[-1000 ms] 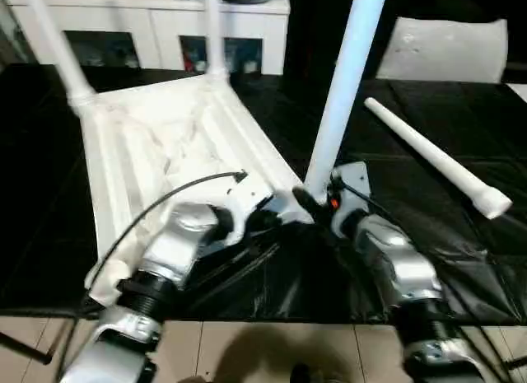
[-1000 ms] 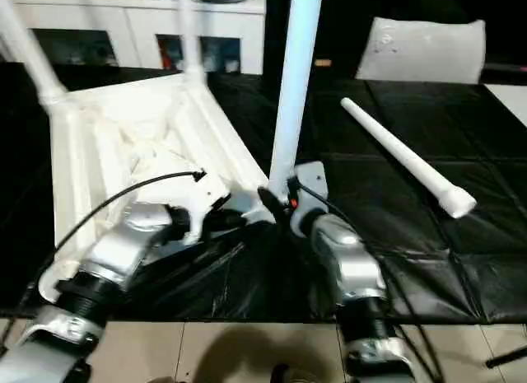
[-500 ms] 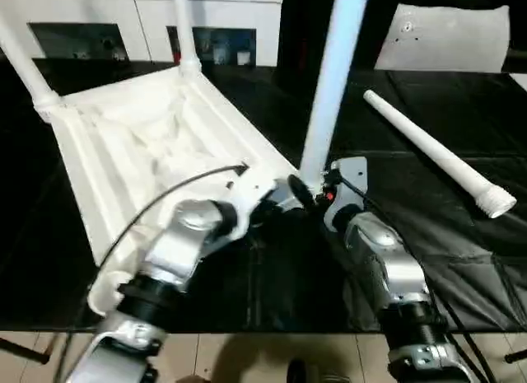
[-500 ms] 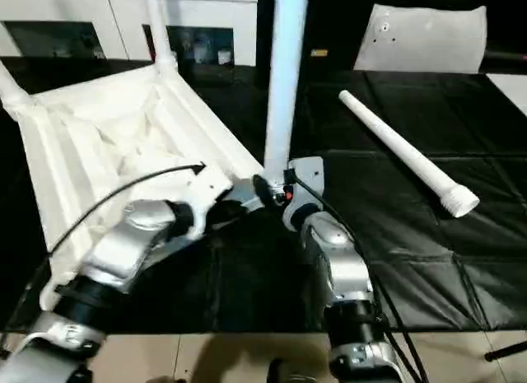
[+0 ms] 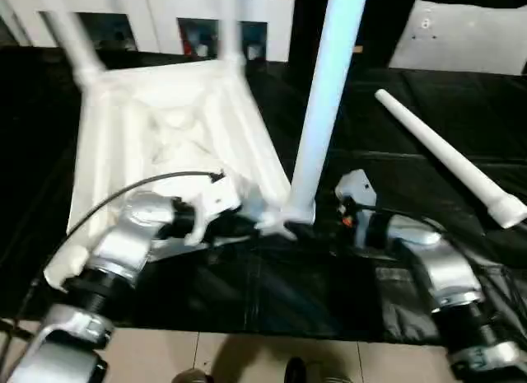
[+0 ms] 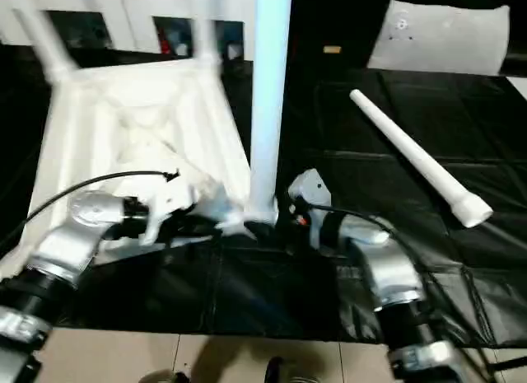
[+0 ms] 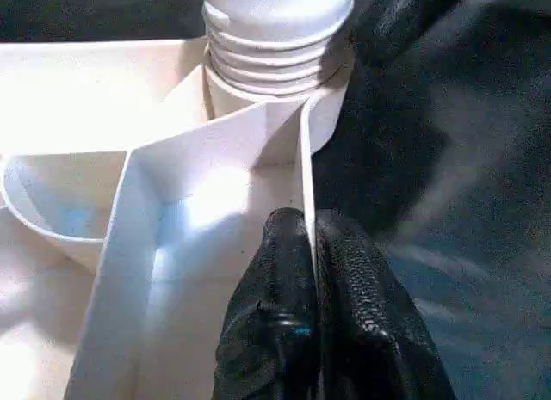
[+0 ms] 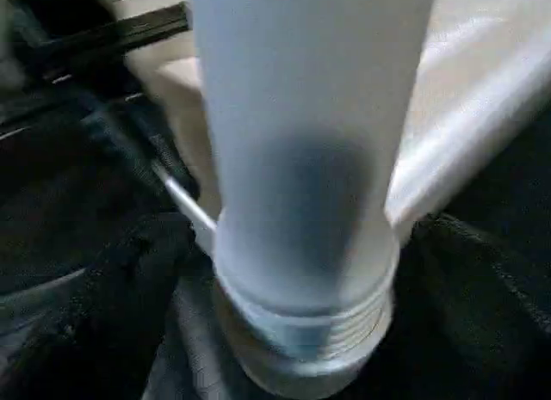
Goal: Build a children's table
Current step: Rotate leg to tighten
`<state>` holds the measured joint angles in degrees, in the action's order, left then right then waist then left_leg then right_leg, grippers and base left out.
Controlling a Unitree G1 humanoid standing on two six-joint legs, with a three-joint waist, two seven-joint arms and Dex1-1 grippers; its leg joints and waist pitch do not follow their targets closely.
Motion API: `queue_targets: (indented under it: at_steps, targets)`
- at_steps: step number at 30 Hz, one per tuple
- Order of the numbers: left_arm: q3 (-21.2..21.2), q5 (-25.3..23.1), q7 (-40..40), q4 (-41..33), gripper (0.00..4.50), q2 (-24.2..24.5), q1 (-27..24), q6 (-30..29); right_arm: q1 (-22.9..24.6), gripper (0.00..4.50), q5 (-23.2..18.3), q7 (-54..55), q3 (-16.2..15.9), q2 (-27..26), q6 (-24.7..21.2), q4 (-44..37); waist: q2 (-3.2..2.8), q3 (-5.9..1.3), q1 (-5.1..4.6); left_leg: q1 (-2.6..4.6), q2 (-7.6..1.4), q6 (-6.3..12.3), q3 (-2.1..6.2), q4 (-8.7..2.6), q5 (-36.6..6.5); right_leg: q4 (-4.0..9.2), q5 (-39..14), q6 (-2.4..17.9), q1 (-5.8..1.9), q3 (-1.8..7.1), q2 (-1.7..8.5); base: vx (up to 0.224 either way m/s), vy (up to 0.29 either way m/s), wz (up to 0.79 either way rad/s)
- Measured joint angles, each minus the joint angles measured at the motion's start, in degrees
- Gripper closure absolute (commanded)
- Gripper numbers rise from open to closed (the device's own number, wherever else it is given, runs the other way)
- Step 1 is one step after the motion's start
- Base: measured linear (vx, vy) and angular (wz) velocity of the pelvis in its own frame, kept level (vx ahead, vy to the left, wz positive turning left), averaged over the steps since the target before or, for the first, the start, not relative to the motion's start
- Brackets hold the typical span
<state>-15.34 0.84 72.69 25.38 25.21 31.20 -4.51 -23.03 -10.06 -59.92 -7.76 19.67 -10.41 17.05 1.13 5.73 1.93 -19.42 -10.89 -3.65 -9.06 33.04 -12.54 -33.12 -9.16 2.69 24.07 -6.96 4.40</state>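
White leg (image 5: 317, 136) stands in its socket; my left end effector (image 7: 310, 226) is clenched on the children's table (image 5: 165, 128) rib, and my right end effector (image 8: 297, 245) is released around the leg.

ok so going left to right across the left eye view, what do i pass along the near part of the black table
Silver left forearm → left gripper, pinching the white ribbed plastic tabletop → upright white tube leg in its corner socket → right gripper → silver right forearm → loose tapered white leg lying flat.
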Motion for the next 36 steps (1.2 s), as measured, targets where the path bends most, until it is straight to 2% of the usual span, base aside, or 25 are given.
queue_targets:
  at_steps: [5, 12, 21, 25, 30, 34, 36]
  targets:
    - [-1.5, 0.4, 5.9, 3.2, 4.50, 1.5, 1.8, 3.5, -2.2, 0.19, -1.2, -6.9, -2.1, 1.2, 1.1, 1.4, 0.14, -0.04, 0.54, 0.01, -0.01, -0.10, -0.04, 0.13, 0.0, -0.03, 0.1, 0.1, -0.07, 0.05, 0.02, 0.000, 0.000, 0.00]
    - [-3.0, 0.5, 11.9, 8.8, 4.50, 2.5, 5.1, 8.1, -4.8, 0.90, -1.4, -14.3, -4.3, 2.7, 2.0, 4.5, 0.17, -0.04, 1.65, 0.01, -0.06, -0.13, -0.37, 0.16, 0.0, -0.11, 0.1, 0.1, -0.04, 0.05, 0.02, 0.000, 0.000, 0.00]
    - [-3.6, 0.5, 13.4, 13.3, 4.50, 2.2, 7.6, 11.0, -6.1, 1.68, -1.4, -16.8, -5.5, 2.8, 3.6, 6.6, 0.20, -0.04, 1.80, 0.00, -0.12, -0.15, -0.46, 0.39, 0.0, -0.27, 0.1, 0.1, -0.04, 0.06, 0.02, 0.000, 0.000, 0.00]
    - [-3.6, 0.5, 13.4, 14.3, 4.50, 2.2, 7.8, 12.1, -6.1, 1.87, -1.4, -16.9, -5.7, 2.8, 4.0, 6.7, 0.20, -0.04, 1.92, 0.01, -0.15, -0.22, -0.46, 0.51, 0.0, -0.36, 0.1, 0.1, -0.05, 0.07, 0.02, 0.000, 0.000, 0.00]
    - [-2.9, 0.7, 13.1, 14.6, 4.50, 1.6, 7.8, 10.8, -5.6, 1.96, -1.6, -16.6, -5.5, 2.9, 3.8, 6.3, 0.18, -0.05, 2.18, 0.03, -0.15, -0.36, -0.46, 0.53, 0.0, -0.38, 0.1, 0.1, -0.07, 0.08, 0.03, 0.000, 0.000, 0.00]
    - [-1.5, 1.5, 9.5, 13.2, 4.50, -0.2, 6.6, 6.0, -3.6, 1.98, -2.8, -12.4, -2.9, 1.0, 0.2, 5.3, 0.17, -0.05, 2.63, 0.27, -0.16, -0.62, -0.49, 0.54, 0.1, -0.41, 0.1, 0.2, -0.21, 0.14, 0.03, 0.000, 0.000, 0.00]
    - [-0.5, 1.1, 4.9, 11.1, 4.50, -0.7, 5.4, 3.4, -2.6, 1.99, -3.0, -7.0, -0.7, -1.2, -1.6, 5.1, 0.17, -0.06, 2.28, 0.38, -0.17, -0.98, -0.46, 0.54, 0.2, -0.42, 0.0, 0.0, -0.29, 0.17, 0.03, 0.000, 0.000, 0.00]
